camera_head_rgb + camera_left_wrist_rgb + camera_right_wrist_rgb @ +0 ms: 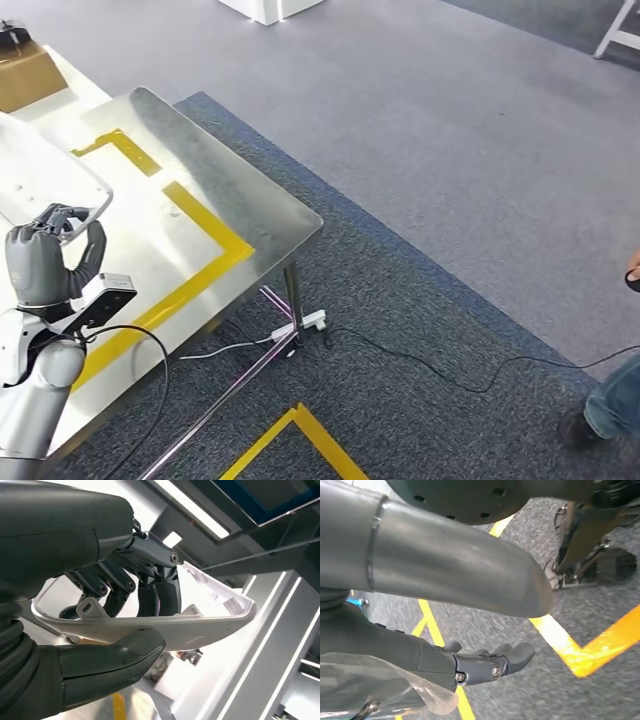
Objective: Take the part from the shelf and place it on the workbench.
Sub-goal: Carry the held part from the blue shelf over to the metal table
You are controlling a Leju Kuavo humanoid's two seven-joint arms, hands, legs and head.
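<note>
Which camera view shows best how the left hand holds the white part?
The left wrist view: the left hand grips the white part close up, dark fingers inside its rim, the thumb beneath. The head view shows hand and part from behind, above the workbench. The right wrist view looks at the floor.

White flat plastic part with raised rim and rounded corners, gripped at its near edge by the left hand, extending away beyond the fingers, above the steel workbench with yellow tape lines
</note>
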